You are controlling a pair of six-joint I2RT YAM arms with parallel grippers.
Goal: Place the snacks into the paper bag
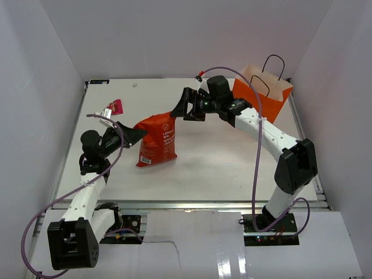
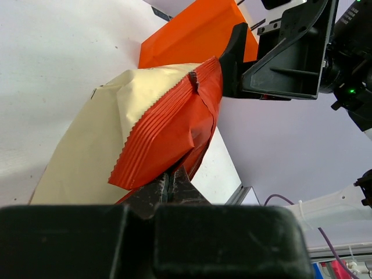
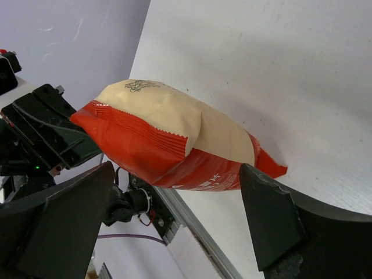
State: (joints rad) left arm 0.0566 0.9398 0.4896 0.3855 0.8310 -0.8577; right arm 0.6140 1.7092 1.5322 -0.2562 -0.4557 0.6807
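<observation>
The chip bag [image 1: 158, 139] is left of the middle of the bench [image 1: 221, 165], tilted, with its red-orange printed face toward the near side and its top up between the grippers. Both wrist views show its other face as pale cream, with a red zigzag-cut seam along the end. Its lower end is at the bench surface or just above it; I cannot tell which.

The left gripper [image 1: 132, 135] is clamped on the chip bag. In the left wrist view its two fingers [image 2: 174, 185] meet on the bag's red upper left corner, with no gap between them. The left arm reaches in from the near left corner.

The right gripper [image 1: 179, 109] is spread wide. In the right wrist view its two black fingers stand well apart at the sides of the frame, and the chip bag lies beyond and between them. In the left wrist view one right finger [image 2: 233, 55] sits just beside the bag's top corner; I cannot tell whether they touch.

The paper bag [image 1: 272, 100] stands upright at the far right corner of the bench, bright orange, mouth up, with thin black handles [image 1: 273, 65] above it. The right arm crosses in front of it.

A small pink wrapper [image 1: 117, 106] lies near the far left corner of the bench, well apart from the paper bag.
</observation>
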